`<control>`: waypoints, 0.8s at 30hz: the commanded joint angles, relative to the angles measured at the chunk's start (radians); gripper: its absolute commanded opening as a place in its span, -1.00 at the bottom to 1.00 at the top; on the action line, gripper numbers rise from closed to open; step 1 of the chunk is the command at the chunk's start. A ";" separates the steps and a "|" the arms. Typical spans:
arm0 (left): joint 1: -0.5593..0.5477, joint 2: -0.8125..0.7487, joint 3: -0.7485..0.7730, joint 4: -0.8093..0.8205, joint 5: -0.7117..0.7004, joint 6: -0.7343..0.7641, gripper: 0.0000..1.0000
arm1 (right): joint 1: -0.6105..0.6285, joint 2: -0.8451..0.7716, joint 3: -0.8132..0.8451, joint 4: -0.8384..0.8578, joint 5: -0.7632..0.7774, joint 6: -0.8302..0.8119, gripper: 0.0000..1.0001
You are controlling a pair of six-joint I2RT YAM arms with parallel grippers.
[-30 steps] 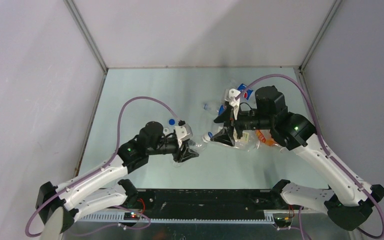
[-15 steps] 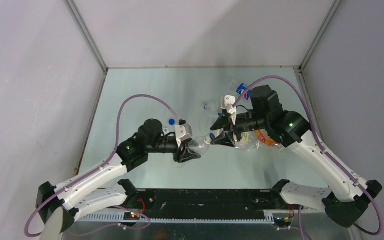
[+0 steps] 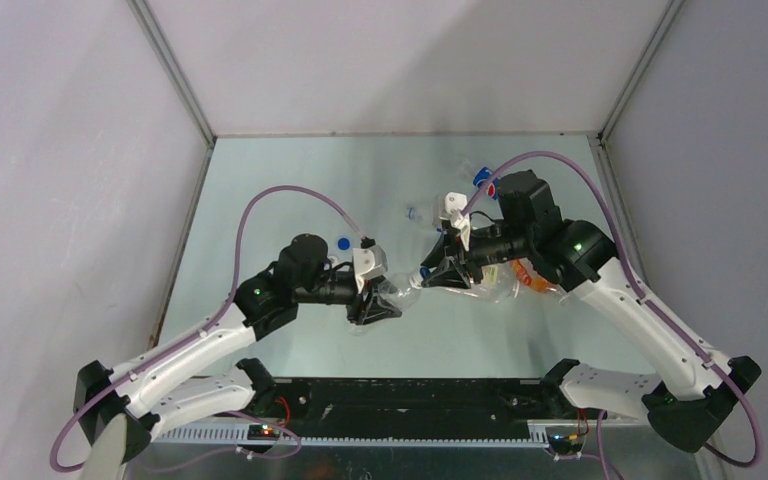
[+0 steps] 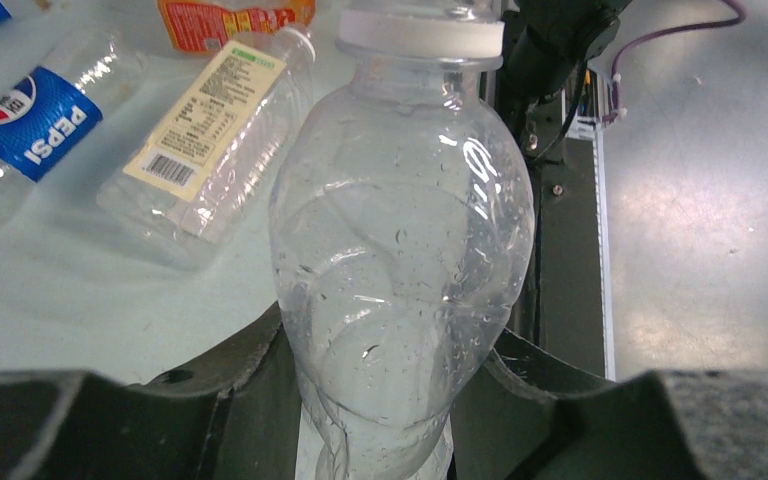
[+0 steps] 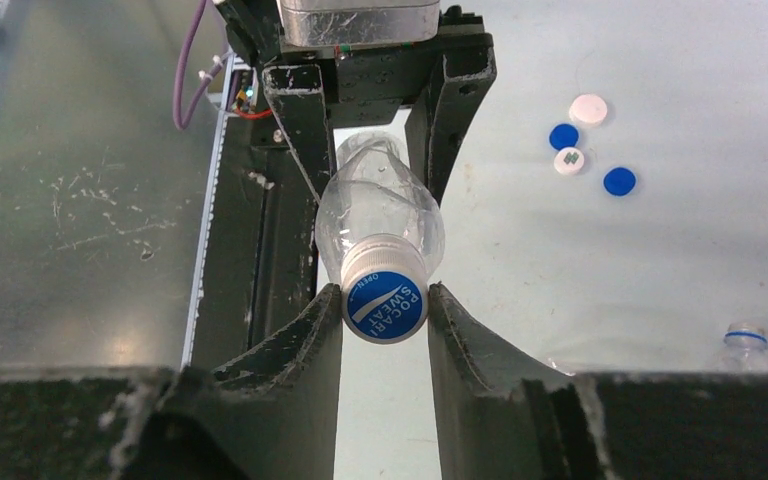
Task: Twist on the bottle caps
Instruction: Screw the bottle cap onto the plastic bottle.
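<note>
My left gripper [image 3: 373,306] is shut on the body of a clear, label-less bottle [image 4: 400,230], held level with its neck pointing right. A bottle cap [image 5: 385,304], white-sided with a blue printed top, sits on the bottle's mouth. My right gripper [image 5: 385,308] is shut on this cap, one finger pressing each side. In the top view the two grippers meet over the table's middle, with the cap [image 3: 422,274] between them. Several loose bottle caps lie on the table: white [image 5: 589,108], blue [image 5: 563,136], white [image 5: 568,161] and blue [image 5: 619,181].
Other clear bottles lie behind the right gripper: a Pepsi bottle [image 4: 30,130], one with a pale yellow label [image 4: 210,130] and one with an orange label [image 4: 230,15]. The Pepsi bottle's neck has a blue ring [image 5: 745,338]. The table's black front edge [image 3: 410,395] runs below.
The right gripper has shifted a little left onto the bottle's mouth and its jaws have narrowed from wide open to pinching the cap. The left gripper has kept its hold.
</note>
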 commanded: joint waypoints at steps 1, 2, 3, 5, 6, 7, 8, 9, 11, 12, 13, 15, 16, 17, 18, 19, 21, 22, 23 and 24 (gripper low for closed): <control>0.004 0.004 0.074 -0.025 0.006 0.035 -1.00 | 0.007 0.024 0.045 -0.057 -0.018 -0.035 -0.54; 0.005 0.001 0.074 -0.023 0.003 0.031 -1.00 | 0.008 0.028 0.048 -0.070 -0.019 -0.036 -0.59; 0.006 -0.002 0.075 -0.012 0.001 0.028 -1.00 | 0.011 0.035 0.052 -0.074 -0.019 -0.036 -0.60; 0.005 -0.005 0.076 0.005 -0.007 0.019 -1.00 | 0.017 0.044 0.053 -0.078 -0.015 -0.024 -0.62; 0.005 -0.005 0.077 0.016 -0.010 0.014 -1.00 | 0.020 0.046 0.053 -0.073 -0.010 -0.016 -0.63; 0.005 -0.004 0.077 0.021 -0.018 0.013 -1.00 | 0.025 0.053 0.053 -0.070 -0.007 0.006 -0.64; 0.005 -0.006 0.077 0.032 -0.025 0.010 -1.00 | 0.028 0.056 0.053 -0.059 0.006 0.019 -0.67; 0.004 -0.008 0.076 0.037 -0.045 0.010 -1.00 | 0.033 0.064 0.053 -0.053 0.016 0.057 -0.70; 0.004 -0.015 0.072 0.048 -0.086 0.017 -1.00 | 0.038 0.078 0.053 -0.027 0.058 0.131 -0.77; 0.004 -0.023 0.072 0.055 -0.120 0.024 -1.00 | 0.039 0.088 0.054 -0.021 0.082 0.160 -0.79; 0.003 -0.027 0.072 0.058 -0.138 0.029 -1.00 | 0.042 0.094 0.053 -0.011 0.095 0.216 -0.80; 0.002 -0.043 0.066 0.072 -0.192 0.041 -1.00 | 0.043 0.109 0.054 0.004 0.157 0.317 -0.80; 0.002 -0.056 0.062 0.091 -0.225 0.045 -1.00 | 0.044 0.118 0.053 0.009 0.174 0.392 -0.80; 0.002 -0.062 0.052 0.101 -0.241 0.047 -1.00 | 0.045 0.122 0.053 0.017 0.206 0.432 -0.79; 0.001 -0.074 0.047 0.119 -0.268 0.049 -1.00 | 0.048 0.129 0.053 0.022 0.227 0.510 -0.78; -0.002 -0.079 0.039 0.129 -0.282 0.055 -1.00 | 0.049 0.134 0.053 0.028 0.266 0.548 -0.78; -0.008 -0.087 0.035 0.137 -0.319 0.073 -1.00 | 0.055 0.142 0.054 0.036 0.319 0.649 -0.77; -0.010 -0.089 0.035 0.134 -0.340 0.079 -1.00 | 0.059 0.146 0.054 0.038 0.333 0.718 -0.76; -0.017 -0.089 0.034 0.131 -0.351 0.094 -1.00 | 0.062 0.149 0.053 0.040 0.362 0.748 -0.74; -0.020 -0.090 0.034 0.124 -0.373 0.101 -1.00 | 0.065 0.154 0.054 0.039 0.374 0.812 -0.74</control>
